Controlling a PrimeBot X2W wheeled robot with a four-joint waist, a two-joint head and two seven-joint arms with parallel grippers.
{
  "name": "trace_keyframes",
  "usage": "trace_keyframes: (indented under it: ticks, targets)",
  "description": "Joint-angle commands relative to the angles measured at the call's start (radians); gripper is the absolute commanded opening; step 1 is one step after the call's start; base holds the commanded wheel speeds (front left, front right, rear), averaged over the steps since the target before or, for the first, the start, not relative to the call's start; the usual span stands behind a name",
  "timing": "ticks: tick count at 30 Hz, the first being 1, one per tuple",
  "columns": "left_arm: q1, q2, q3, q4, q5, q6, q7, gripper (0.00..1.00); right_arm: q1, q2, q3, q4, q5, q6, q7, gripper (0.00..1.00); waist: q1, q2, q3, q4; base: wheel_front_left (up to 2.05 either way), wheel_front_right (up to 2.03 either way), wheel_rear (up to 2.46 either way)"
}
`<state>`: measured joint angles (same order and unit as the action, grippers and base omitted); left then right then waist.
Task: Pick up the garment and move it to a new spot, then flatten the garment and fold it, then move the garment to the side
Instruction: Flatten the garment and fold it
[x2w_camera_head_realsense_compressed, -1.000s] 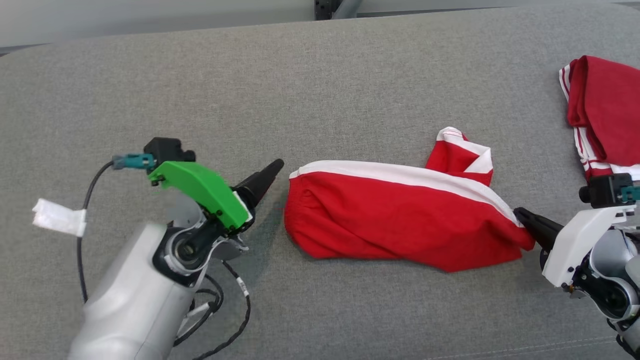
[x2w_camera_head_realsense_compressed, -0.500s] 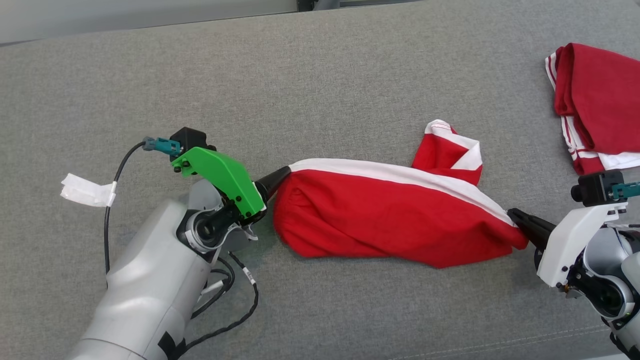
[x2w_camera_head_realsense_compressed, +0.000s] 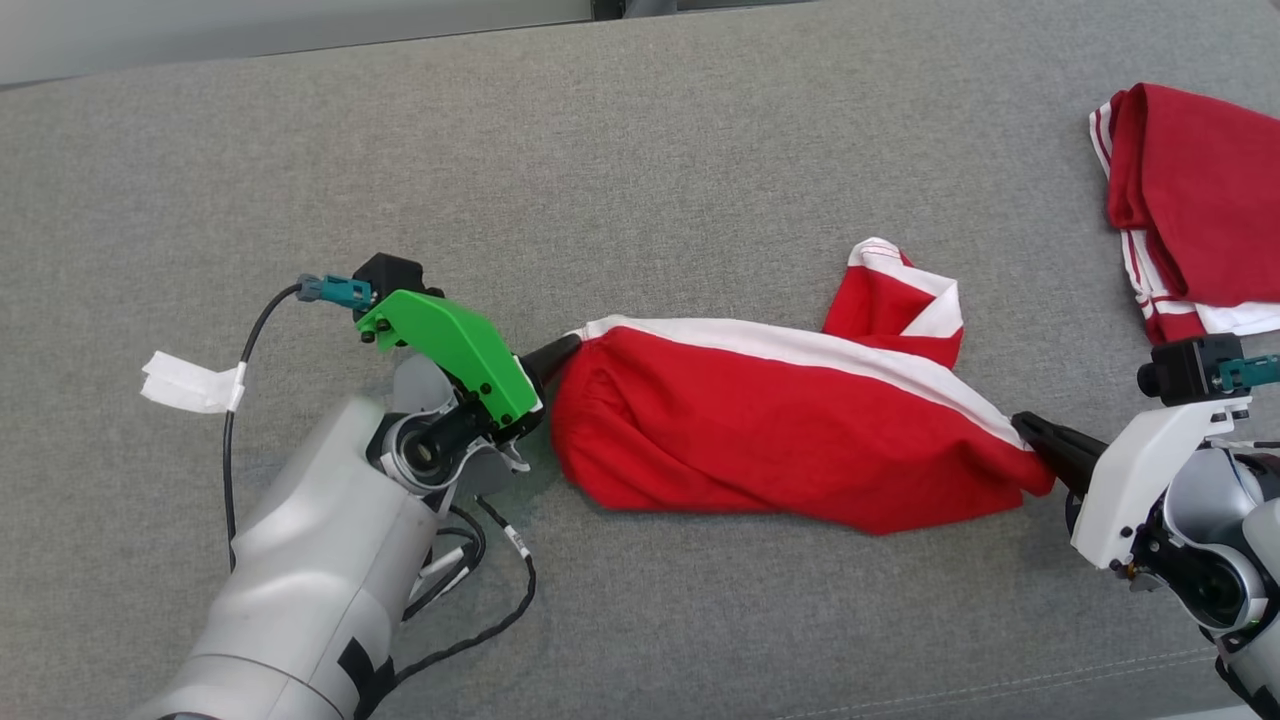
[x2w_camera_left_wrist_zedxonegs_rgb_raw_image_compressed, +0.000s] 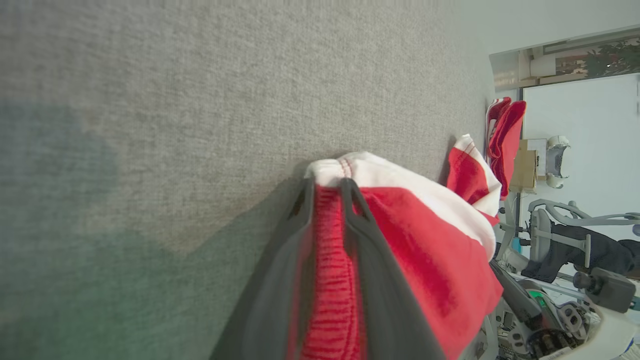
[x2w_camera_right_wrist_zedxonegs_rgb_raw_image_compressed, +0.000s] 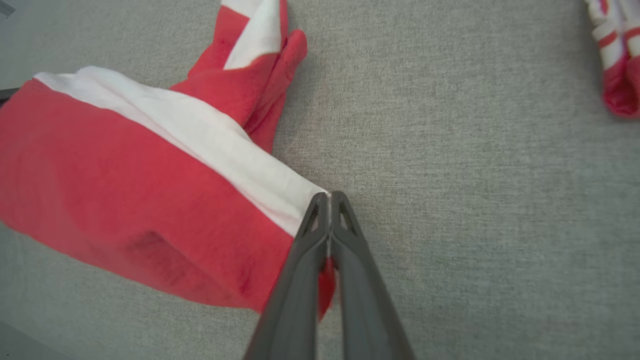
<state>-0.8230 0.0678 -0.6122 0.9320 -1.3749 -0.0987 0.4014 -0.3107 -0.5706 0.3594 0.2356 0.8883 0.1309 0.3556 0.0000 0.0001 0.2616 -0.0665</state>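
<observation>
Red rumpled garment (x2w_camera_head_realsense_compressed: 760, 450), white-striped

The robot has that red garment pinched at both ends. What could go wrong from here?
The right gripper holds only a thin corner of the red garment; a pull could slip it free. The left gripper pinches the thick bunched waistband, which may slide out unevenly. The crumpled flap at the far edge could get trapped as a crease when flattened.
</observation>
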Motion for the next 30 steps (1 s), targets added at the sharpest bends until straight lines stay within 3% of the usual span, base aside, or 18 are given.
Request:
trace_keyframes:
  ticks: [1, 2, 10, 14, 21, 30]
  targets:
    - [-0.017, -0.003, 0.004, 0.002, -0.011, -0.009, -0.003, 0.14, 0.014, 0.003, -0.004, -0.004, -0.007, 0.0, 0.006, 0.0, 0.0, -0.0001, 0.0, -0.001, 0.0, 0.0, 0.0]
    - [-0.016, -0.006, 0.008, 0.004, -0.021, -0.013, -0.005, 0.0, 0.015, 0.005, -0.004, -0.004, -0.009, 0.0, 0.005, 0.0, 0.0, -0.0001, -0.001, -0.002, 0.0, 0.0, 0.0]
    - [-0.006, -0.015, 0.033, -0.015, -0.085, -0.034, -0.064, 0.0, -0.011, 0.004, -0.019, -0.026, -0.023, 0.0, -0.037, 0.0, 0.0, -0.0001, -0.031, -0.002, 0.0, 0.0, 0.0]
    - [-0.015, -0.009, 0.046, -0.095, -0.096, -0.034, -0.108, 0.0, -0.054, -0.008, -0.038, -0.044, -0.025, 0.0, -0.105, 0.0, 0.0, -0.0001, -0.06, 0.004, 0.0, 0.0, 0.0]
    - [-0.024, 0.089, 0.074, -0.323, -0.101, -0.034, -0.141, 0.0, -0.2, -0.036, -0.052, -0.045, 0.008, 0.0, -0.2, 0.0, 0.0, -0.0001, -0.123, 0.013, 0.0, 0.0, 0.0]
    - [-0.051, 0.21, 0.127, -0.566, -0.12, -0.034, -0.131, 0.0, -0.41, -0.09, 0.0, 0.0, 0.055, 0.0, -0.301, 0.0, 0.0, -0.0001, -0.202, 0.018, 0.0, 0.0, 0.0]
